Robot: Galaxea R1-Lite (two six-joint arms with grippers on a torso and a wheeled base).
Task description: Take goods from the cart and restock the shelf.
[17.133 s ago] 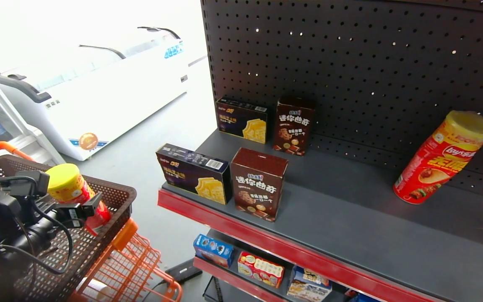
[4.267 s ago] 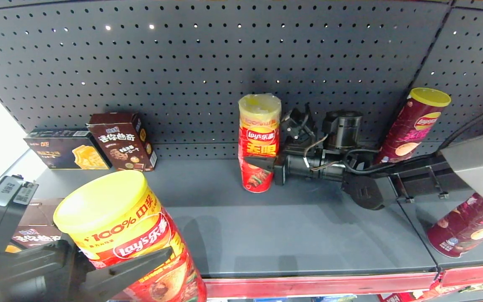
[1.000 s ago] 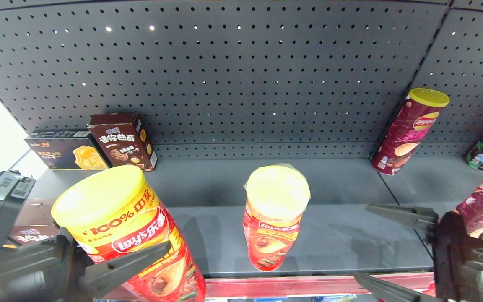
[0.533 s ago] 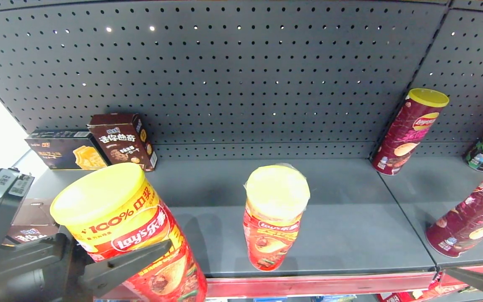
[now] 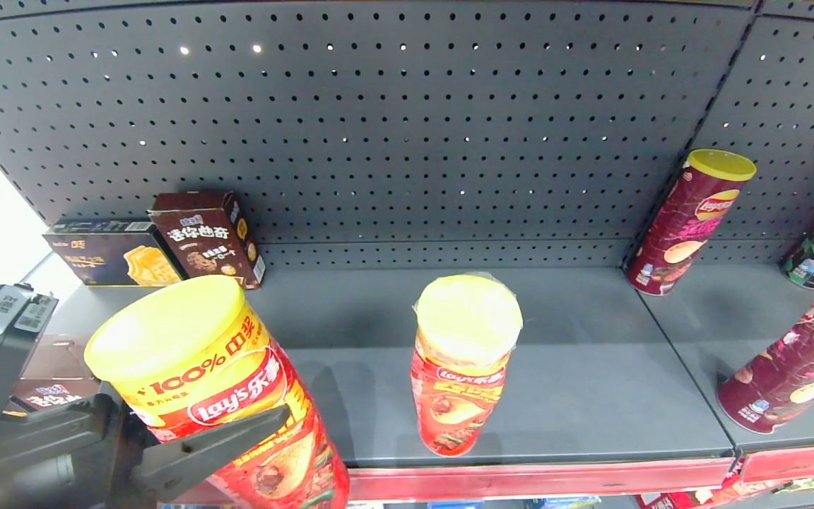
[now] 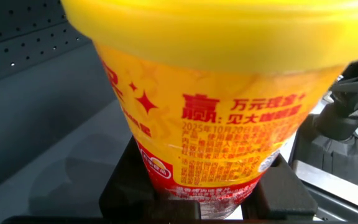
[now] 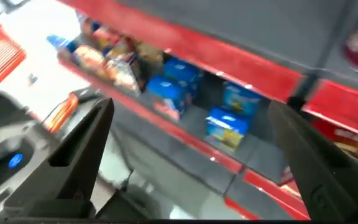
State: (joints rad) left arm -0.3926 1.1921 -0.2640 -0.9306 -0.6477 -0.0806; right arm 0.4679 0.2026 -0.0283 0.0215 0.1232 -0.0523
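Head view, low on the left: left gripper [image 5: 195, 424] clamped on a red chip can [image 5: 188, 353] with a yellow lid, lid up, long axis roughly upright, carried in front of the red front edge of the shelf [image 5: 591, 396] and not yet on it. On the shelf board near the front edge, a second red chip can [image 5: 465, 367], upright, well apart from the held one. At the back left, two snack boxes [image 5: 205, 237] against the pegboard. To the right, two purple chip cans [image 5: 689, 219], one at the back and one near the front. Bare board ahead of the held can, between the boxes and the standing red can, probably the spot to aim for. Reach forward and a little rightward from the jaws, can kept upright. Left arm plainly the nearer, load already in hand.

Left wrist view: same red chip can [image 6: 216, 124] close up, gripped low on its body, grey shelf board [image 6: 55, 124] beyond.

Right wrist view: right gripper [image 7: 191, 155] with jaws wide apart and nothing between them, down by the lower shelves, blue packets [image 7: 229, 121] behind.
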